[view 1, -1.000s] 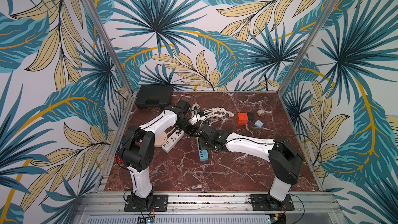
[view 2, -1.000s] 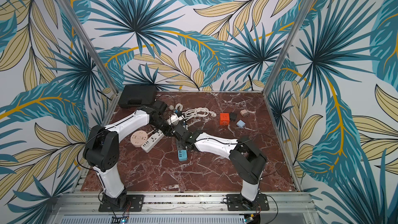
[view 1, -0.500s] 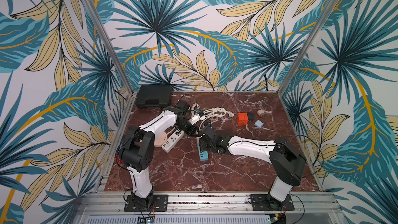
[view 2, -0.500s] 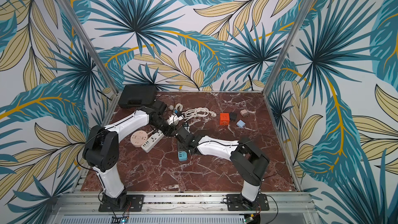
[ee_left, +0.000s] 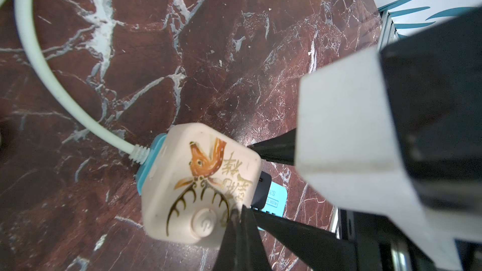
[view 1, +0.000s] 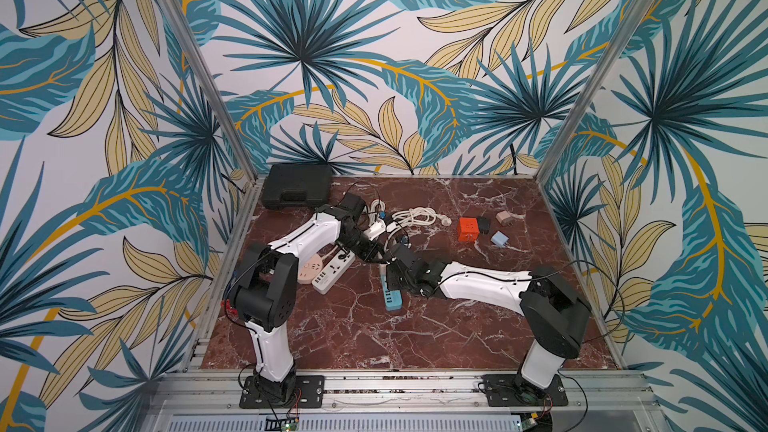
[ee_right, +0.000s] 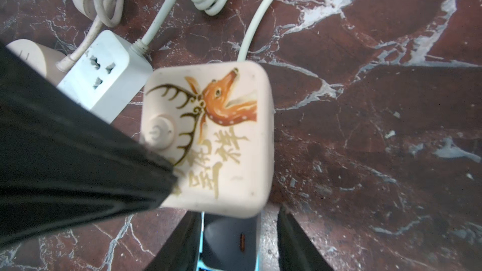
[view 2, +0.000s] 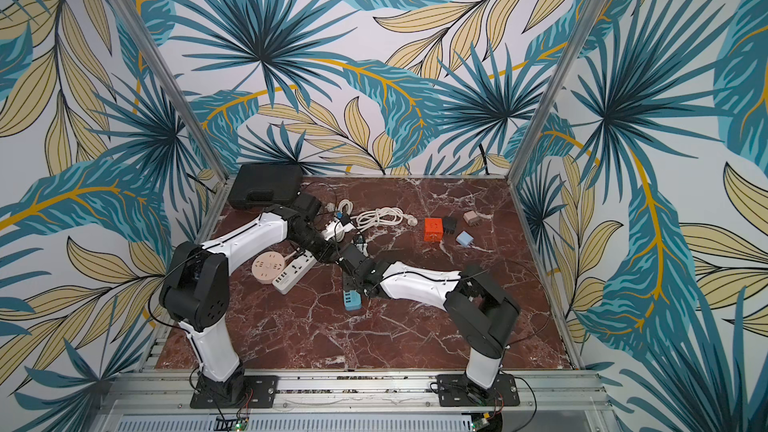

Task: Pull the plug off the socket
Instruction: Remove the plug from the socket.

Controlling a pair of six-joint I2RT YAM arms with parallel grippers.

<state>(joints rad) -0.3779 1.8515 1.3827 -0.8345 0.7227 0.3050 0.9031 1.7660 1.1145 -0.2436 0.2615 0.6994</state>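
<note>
The socket (ee_right: 208,136) is a cream cube with a deer picture and a white cord, also clear in the left wrist view (ee_left: 200,186). A dark grey plug (ee_right: 229,241) sticks in its side and sits over a blue USB strip (view 1: 392,299). My left gripper (ee_left: 238,213) is shut, its tips pressing on the cube's top by the round button. My right gripper (ee_right: 238,233) straddles the plug: one finger lies against it, the other stands a small gap away. In both top views the two grippers meet mid-table (view 1: 386,263) (view 2: 345,263) and hide the cube.
A white power strip (view 1: 334,274) and a pink round socket (view 1: 309,268) lie just left of the grippers. Coiled white cables (view 1: 413,216), an orange cube (view 1: 467,229) and small adapters (view 1: 498,238) lie behind. A black case (view 1: 297,184) fills the back left corner.
The right arm has shifted slightly over the blue strip, its fingers coming in round the plug. The left arm has stayed put on the cube.
</note>
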